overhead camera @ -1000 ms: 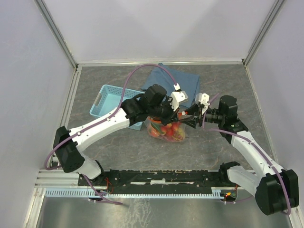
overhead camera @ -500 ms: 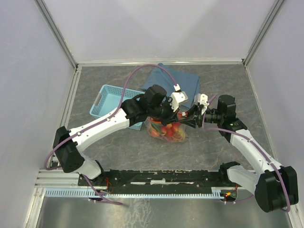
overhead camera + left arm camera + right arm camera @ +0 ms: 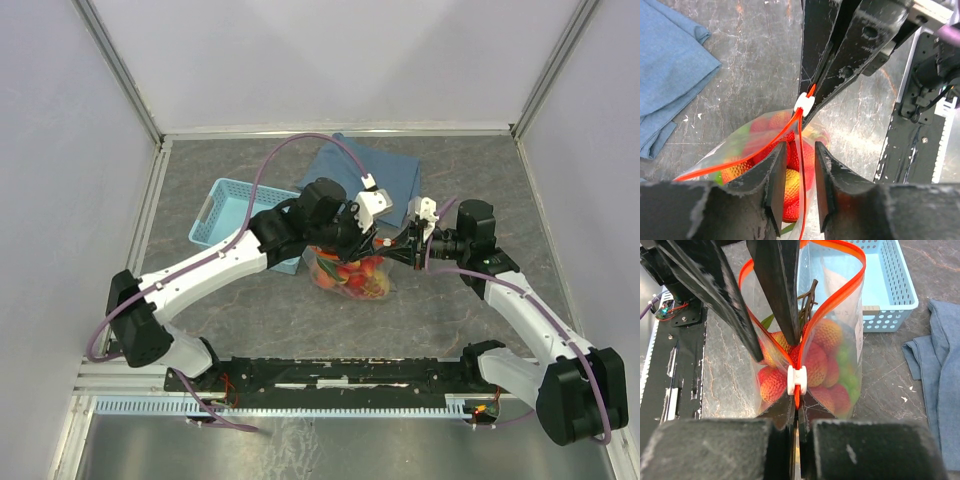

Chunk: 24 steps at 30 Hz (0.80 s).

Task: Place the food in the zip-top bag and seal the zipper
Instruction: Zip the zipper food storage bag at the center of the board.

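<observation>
Zip-top bag (image 3: 842, 310), clear, crinkly, full of lychees (image 3: 815, 362), bottom hidden behind right jaws clenched on zipper (image 3: 852, 270); left jaws parted astride it.

no legible txt, no labels, brands, nos. or signs readable, any view

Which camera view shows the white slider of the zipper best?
The right wrist view: the slider is central and sharp on the zipper, just beyond the right tool. The left wrist view shows it smaller, at that tool's tip. In the top view it is only a tiny white dot.
</observation>
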{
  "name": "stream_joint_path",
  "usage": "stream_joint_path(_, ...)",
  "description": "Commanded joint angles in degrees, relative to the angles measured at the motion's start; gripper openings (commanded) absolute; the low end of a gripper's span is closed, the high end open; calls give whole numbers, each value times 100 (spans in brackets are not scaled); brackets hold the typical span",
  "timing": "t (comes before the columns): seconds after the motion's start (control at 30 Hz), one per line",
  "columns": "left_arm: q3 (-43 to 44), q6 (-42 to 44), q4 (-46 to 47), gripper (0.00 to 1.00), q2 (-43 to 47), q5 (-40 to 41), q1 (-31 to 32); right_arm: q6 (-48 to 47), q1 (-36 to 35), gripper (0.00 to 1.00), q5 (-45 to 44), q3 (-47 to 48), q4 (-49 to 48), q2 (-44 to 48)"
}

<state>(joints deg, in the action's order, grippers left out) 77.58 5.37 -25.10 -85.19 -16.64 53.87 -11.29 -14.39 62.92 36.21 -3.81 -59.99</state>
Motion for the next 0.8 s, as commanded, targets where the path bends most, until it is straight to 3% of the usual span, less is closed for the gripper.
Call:
stream_joint_path(0.0,82,388,434,41,389,30,26,58,-24,2,118,348,1,128)
stream_joint_path(0.13,116,530,621,57,357,-124,27,233,-24,2,-5,427,51,108)
stream_joint_path(0.27,176,683,781,63,206,-340,17,285,-20,2,99,506,176,59)
stream_joint_path(0.57,607,1079,560,64,-325,-960,3,-201,-25,2,322,590,712,120)
stream_joint_path(0.77,721,1152,475,55,-577,-1405,-88,-241,-20,2,378,599,723,53)
